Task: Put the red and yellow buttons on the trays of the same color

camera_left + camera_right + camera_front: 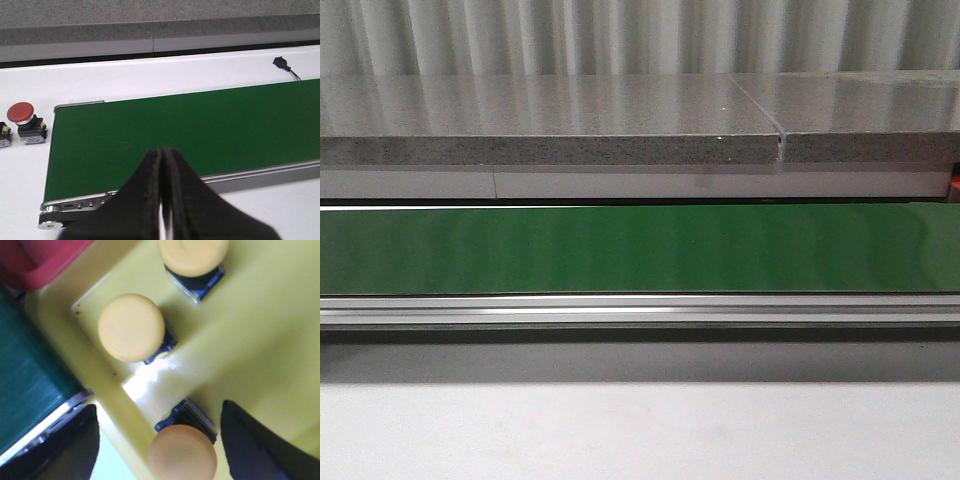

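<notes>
Three yellow buttons sit in the yellow tray beneath our spread right hand, sorted by color; our left hand, pressed together, waits beside the red button on the bench.

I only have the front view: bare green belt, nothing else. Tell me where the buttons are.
Observer: Three yellow buttons sit in the yellow tray, seen from the right wrist.
Operator: Report the right gripper.
Observer: The right gripper is open, fingers either side of the nearest yellow button.
Operator: Now the reds.
Observer: One red button stands upright on the white table off the belt's end, in the left wrist view.
Operator: Left gripper state.
Observer: The left gripper is shut, empty, over the green belt.
</notes>
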`<state>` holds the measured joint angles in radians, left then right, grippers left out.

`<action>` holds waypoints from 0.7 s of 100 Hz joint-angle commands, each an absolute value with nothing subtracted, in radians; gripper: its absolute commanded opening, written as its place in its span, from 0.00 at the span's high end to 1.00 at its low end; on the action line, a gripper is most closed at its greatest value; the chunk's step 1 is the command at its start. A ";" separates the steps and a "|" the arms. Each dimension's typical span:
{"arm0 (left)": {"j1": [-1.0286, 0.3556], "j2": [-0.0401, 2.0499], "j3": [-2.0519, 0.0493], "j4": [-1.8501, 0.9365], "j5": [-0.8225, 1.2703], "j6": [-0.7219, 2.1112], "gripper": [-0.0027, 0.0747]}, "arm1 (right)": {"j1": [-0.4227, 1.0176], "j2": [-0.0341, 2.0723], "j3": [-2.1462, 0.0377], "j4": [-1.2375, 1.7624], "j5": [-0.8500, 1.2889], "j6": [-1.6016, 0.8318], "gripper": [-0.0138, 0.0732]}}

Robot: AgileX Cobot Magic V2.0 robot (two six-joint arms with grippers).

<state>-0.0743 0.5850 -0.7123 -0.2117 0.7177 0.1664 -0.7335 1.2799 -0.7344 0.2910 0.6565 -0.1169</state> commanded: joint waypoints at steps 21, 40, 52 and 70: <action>-0.083 0.587 -0.738 -0.229 0.644 0.167 0.99 | -0.496 1.038 -0.760 0.320 0.582 -0.169 0.25; -0.083 0.587 -0.738 -0.229 0.644 0.167 0.99 | -0.322 0.897 -0.760 0.320 0.524 -0.246 0.25; -0.083 0.587 -0.738 -0.229 0.644 0.167 0.99 | -0.235 0.821 -0.757 0.320 0.515 -0.281 0.25; -0.083 0.587 -0.738 -0.229 0.644 0.167 0.99 | -0.123 0.725 -0.757 0.320 0.516 -0.316 0.25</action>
